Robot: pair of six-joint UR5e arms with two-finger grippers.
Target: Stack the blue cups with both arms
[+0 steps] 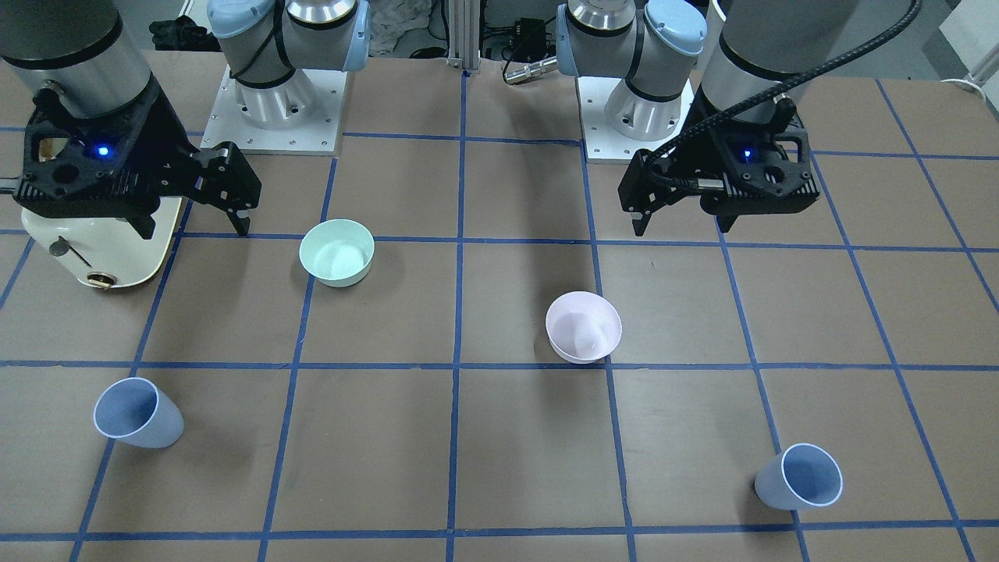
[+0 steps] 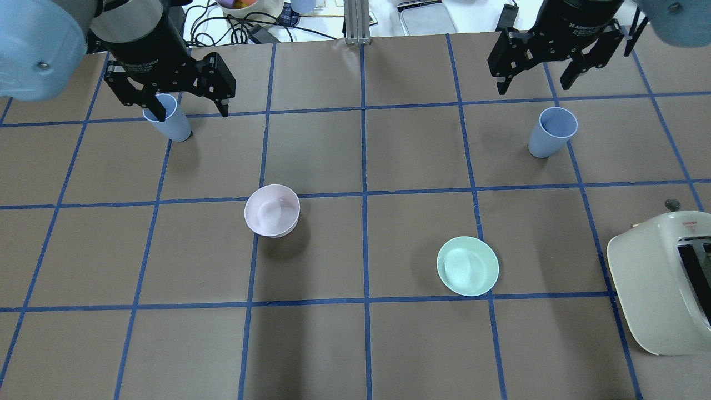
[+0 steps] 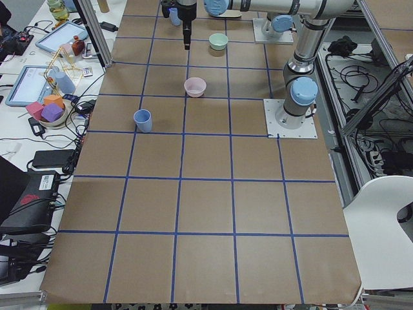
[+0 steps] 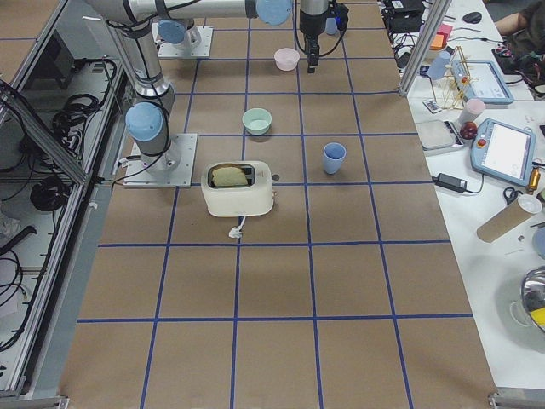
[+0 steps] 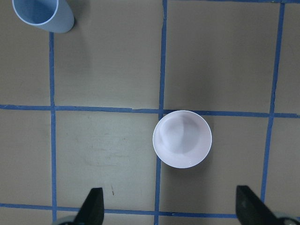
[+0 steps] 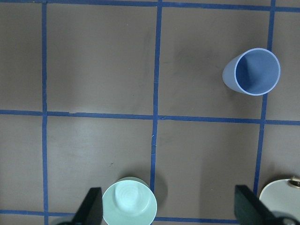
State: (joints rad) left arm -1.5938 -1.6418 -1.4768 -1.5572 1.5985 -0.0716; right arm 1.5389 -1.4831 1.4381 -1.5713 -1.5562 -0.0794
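Front view: the left gripper [image 1: 683, 226] and right gripper [image 1: 195, 226] hang with jaws spread wide, nothing held; the left cup [image 1: 800, 476] stands at 4 o'clock from the pink bowl [image 1: 584, 328], and the right cup [image 1: 136, 412] at 8 o'clock from the green bowl [image 1: 337, 251]. Overhead: one left fingertip overlaps the left cup's rim, contact not determinable; the right cup lies at 5 o'clock from its gripper. Wrist views: the left shows its cup at 11 o'clock; the right shows its cup at 2 o'clock and the toaster [image 6: 281, 194] at 5 o'clock.
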